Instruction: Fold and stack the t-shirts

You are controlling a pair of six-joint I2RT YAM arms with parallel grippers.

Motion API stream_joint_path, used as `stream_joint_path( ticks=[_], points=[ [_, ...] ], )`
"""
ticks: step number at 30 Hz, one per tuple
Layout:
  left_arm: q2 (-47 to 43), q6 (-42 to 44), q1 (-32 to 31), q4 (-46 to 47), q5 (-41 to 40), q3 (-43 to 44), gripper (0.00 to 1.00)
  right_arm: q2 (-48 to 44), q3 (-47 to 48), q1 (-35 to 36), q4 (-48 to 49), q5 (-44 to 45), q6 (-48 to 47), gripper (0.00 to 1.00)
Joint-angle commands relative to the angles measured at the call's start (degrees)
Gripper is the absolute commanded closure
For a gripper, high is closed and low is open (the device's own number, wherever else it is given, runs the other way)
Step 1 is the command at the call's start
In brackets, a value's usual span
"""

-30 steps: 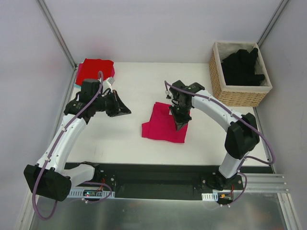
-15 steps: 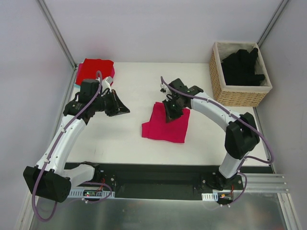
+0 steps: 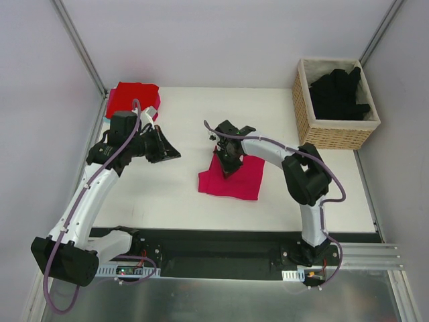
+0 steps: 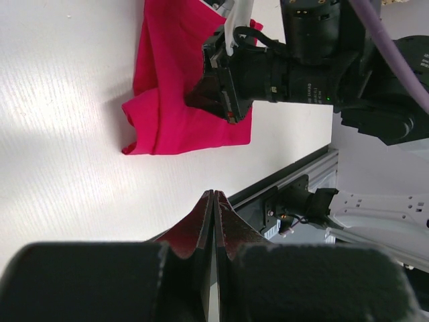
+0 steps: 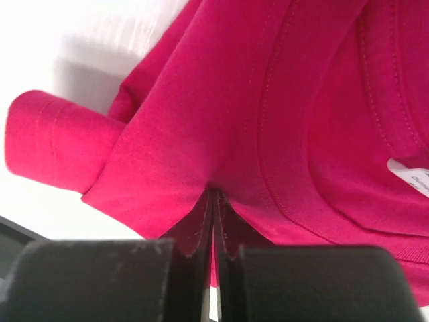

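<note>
At table (image 3: 181,194) centre, right gripper (image 5: 213,196) closed, tips pressed into magenta-pink t-shirt (image 5: 301,100); left gripper (image 4: 213,198) closed, empty.

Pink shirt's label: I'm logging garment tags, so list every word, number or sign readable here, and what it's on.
White label on the magenta-pink t-shirt: faint print, cut off at the frame edge, too blurred to read.
Nothing else legible in any view.
</note>
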Motion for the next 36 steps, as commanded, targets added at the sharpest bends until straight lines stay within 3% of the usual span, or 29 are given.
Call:
stream_joint_path(
  ticks=[1, 5, 10, 28, 34, 36],
  points=[
    [-1.6, -0.7, 0.8, 1.3, -0.4, 2.5, 1.0, 1.5, 3.6, 0.4, -1.8, 4.6, -0.3, 0.99],
    [-1.6, -0.8, 0.9, 1.2, 0.1, 2.5, 1.0, 6.4, 6.6, 0.3, -9.0, 6.3, 0.2, 0.99],
    [-2.4, -1.0, 1.3, 0.7, 0.6, 3.5, 1.0, 6.6, 1.4, -1.1, -11.4, 7.0, 3.3, 0.99],
    [-4.1, -0.9, 2.1, -0.5, 1.2, 2.8, 1.0, -3.8, -13.7, -9.3, -19.5, 19.5, 3.8, 0.99],
    [-4.2, 0.2, 2.6, -0.9, 0.9, 3.6, 1.0, -11.8, -8.2, -9.7, -20.6, 16.4, 5.2, 0.99],
    [-3.9, 0.4, 2.9, -1.1, 0.8, 4.4, 1.0, -14.4, 0.0, -9.3, -23.7, 15.6, 6.2, 0.99]
  ],
)
